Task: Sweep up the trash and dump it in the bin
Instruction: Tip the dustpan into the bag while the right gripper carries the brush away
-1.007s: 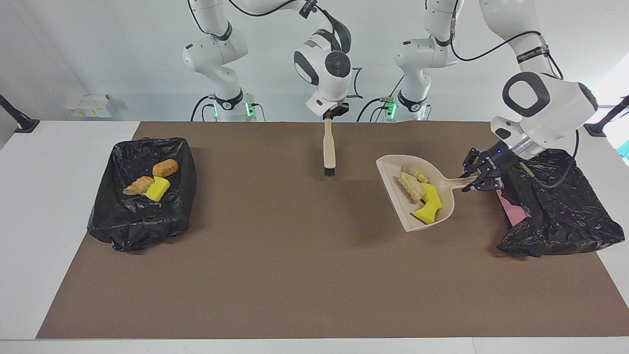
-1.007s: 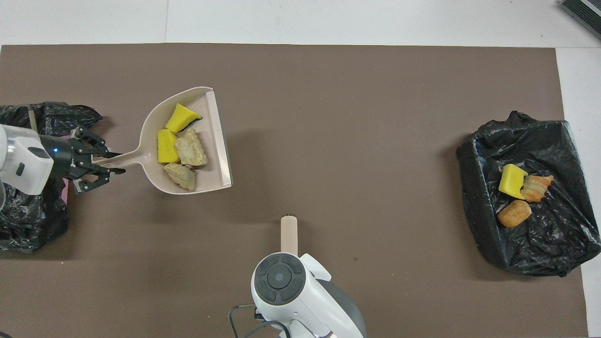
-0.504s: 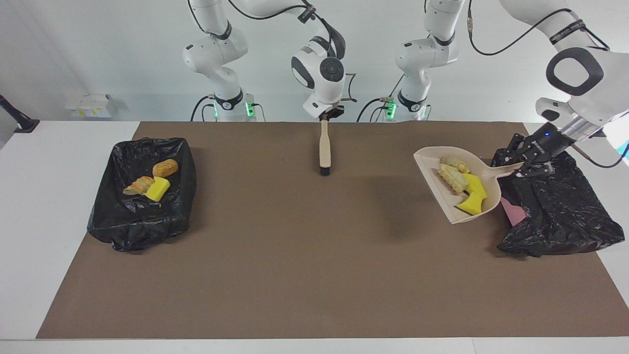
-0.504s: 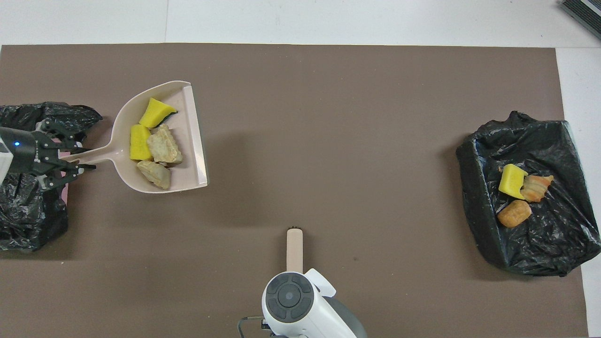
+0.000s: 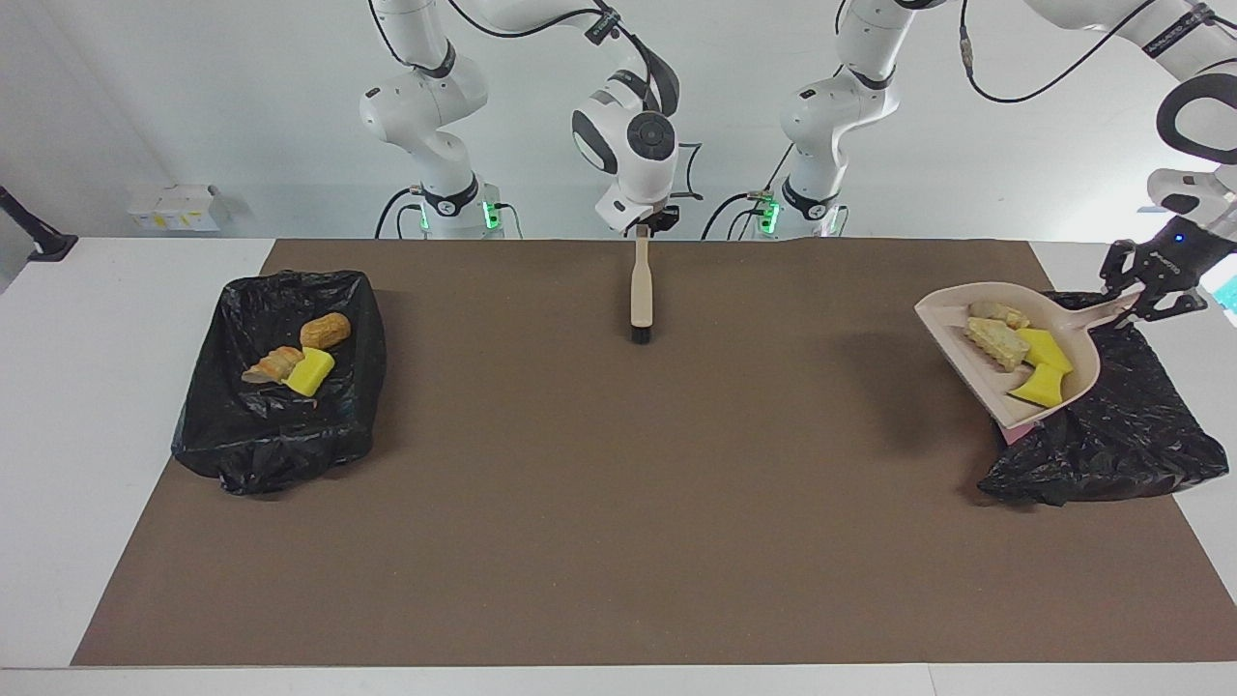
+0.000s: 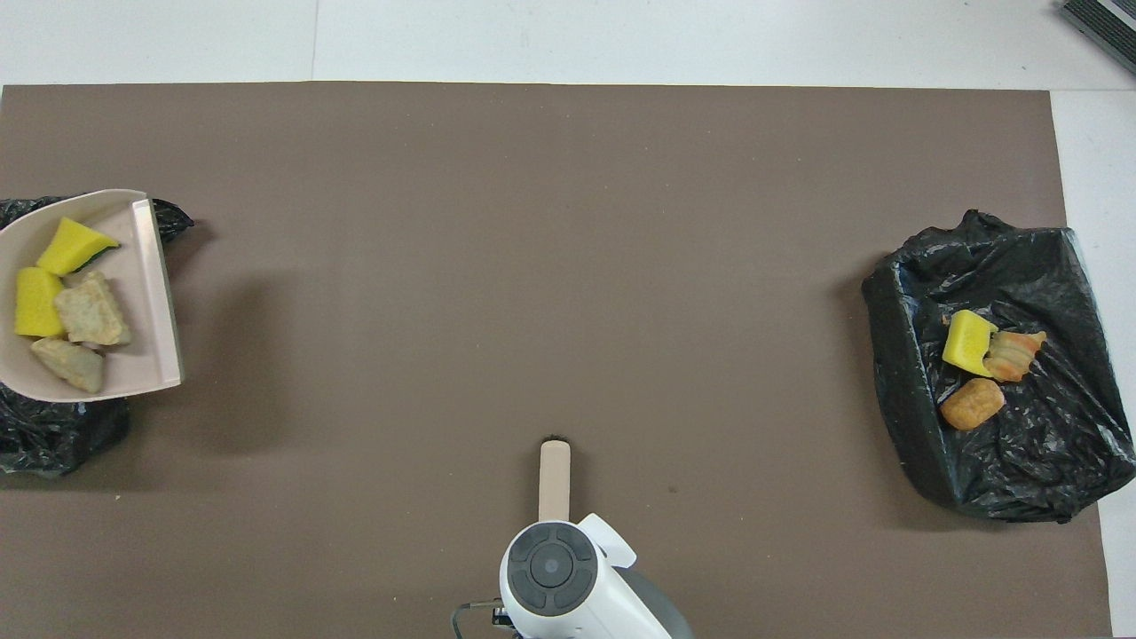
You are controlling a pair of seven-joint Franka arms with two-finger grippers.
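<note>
1. Your left gripper (image 5: 1138, 293) is clamped on the handle of the beige dustpan (image 5: 966, 333), holding it up in the air over the black bin bag (image 5: 1111, 425) at the left arm's end.
2. Four bits of trash (image 5: 1017, 350) ride in that pan, two yellow chunks and two tan pieces, just beside the gripper.
3. Your right gripper (image 5: 642, 230) has the brush (image 5: 641, 290) at the top of its handle; can't tell how tightly.
4. Three more scraps (image 5: 295, 358) sit in the other bag-lined bin (image 5: 242, 425), well apart from both grippers.
</note>
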